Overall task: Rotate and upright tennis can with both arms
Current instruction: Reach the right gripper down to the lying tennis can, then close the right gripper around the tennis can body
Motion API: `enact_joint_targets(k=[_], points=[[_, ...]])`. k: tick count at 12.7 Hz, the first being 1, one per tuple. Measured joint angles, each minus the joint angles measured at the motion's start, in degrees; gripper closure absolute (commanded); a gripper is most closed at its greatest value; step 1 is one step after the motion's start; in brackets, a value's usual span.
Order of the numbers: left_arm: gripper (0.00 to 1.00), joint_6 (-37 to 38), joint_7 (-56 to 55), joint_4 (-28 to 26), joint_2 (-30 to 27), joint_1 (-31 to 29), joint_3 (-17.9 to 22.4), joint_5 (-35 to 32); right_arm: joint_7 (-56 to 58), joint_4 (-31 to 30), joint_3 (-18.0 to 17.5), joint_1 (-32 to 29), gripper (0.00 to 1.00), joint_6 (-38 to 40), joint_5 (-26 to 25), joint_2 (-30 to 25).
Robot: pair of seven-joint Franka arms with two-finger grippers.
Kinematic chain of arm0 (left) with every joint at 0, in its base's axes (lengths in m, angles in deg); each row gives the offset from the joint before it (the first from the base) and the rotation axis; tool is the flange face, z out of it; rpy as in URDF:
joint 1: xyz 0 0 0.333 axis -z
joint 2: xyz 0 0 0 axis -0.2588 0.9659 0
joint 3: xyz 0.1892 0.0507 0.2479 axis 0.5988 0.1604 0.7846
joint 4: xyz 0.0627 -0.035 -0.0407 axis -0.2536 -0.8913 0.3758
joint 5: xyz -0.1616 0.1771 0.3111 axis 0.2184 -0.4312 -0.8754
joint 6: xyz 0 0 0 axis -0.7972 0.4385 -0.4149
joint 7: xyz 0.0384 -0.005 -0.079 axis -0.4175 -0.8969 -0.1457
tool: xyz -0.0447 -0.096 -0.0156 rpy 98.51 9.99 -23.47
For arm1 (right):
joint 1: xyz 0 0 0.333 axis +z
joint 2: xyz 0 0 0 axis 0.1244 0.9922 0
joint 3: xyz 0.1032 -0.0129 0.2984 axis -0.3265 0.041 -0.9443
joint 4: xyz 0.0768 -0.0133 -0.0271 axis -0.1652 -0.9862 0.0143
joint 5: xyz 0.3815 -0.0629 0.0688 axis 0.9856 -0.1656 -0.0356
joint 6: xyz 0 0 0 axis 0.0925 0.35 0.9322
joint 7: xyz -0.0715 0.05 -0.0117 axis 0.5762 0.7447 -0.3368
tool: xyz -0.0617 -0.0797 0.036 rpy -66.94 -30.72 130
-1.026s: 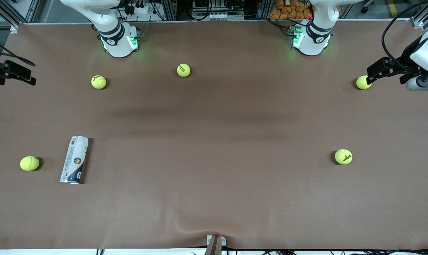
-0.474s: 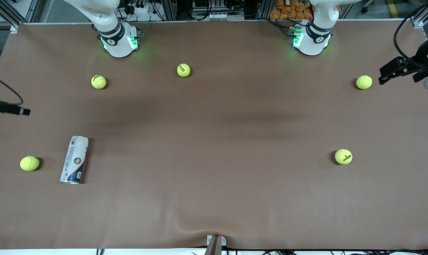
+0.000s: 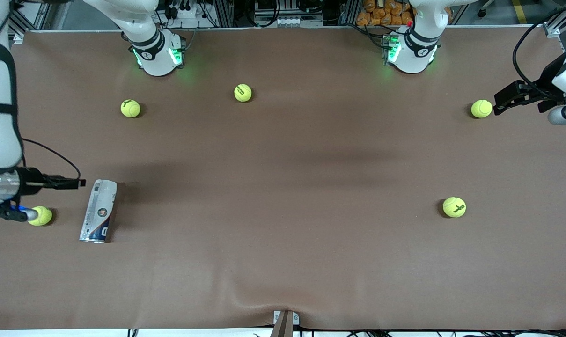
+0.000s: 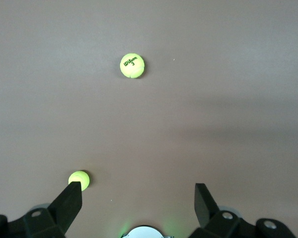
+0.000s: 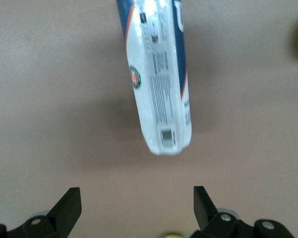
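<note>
The tennis can [image 3: 99, 210] lies on its side on the brown table toward the right arm's end. Its silver rim points to the front camera and its white end points to the robots' bases. My right gripper [image 3: 77, 182] hovers just off that white end, open and empty. In the right wrist view the tennis can [image 5: 159, 84] stretches away ahead of the right gripper [image 5: 135, 192], apart from both fingers. My left gripper [image 3: 498, 100] hangs open and empty beside a tennis ball [image 3: 481, 108] at the left arm's end. In the left wrist view the left gripper [image 4: 137, 189] holds nothing.
Loose tennis balls lie about: one [image 3: 40, 216] beside the can under the right wrist, two [image 3: 130, 108] [image 3: 243, 92] near the right arm's base, one [image 3: 454, 207] toward the left arm's end. The table mat [image 3: 283, 262] ripples at its front edge.
My right arm has swung in from the table's edge toward the front camera, and its gripper has reached the can's white end. My left gripper drew back from its ball, then edged closer again.
</note>
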Motion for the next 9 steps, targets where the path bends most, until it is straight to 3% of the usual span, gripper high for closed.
enact_joint_targets(k=[5, 9], points=[[0.0, -0.97, 0.0, -0.92, -0.01, -0.03, -0.02, 0.02, 7.22, 0.11, -0.07, 3.08, 0.0, -8.8, -5.3, 5.15], [0.0, -2.74, 0.0, -2.87, -0.05, -0.03, -0.03, 0.03, 8.98, -2.18, 0.27, 2.9, 0.0, -13.0, -5.64, 7.62]])
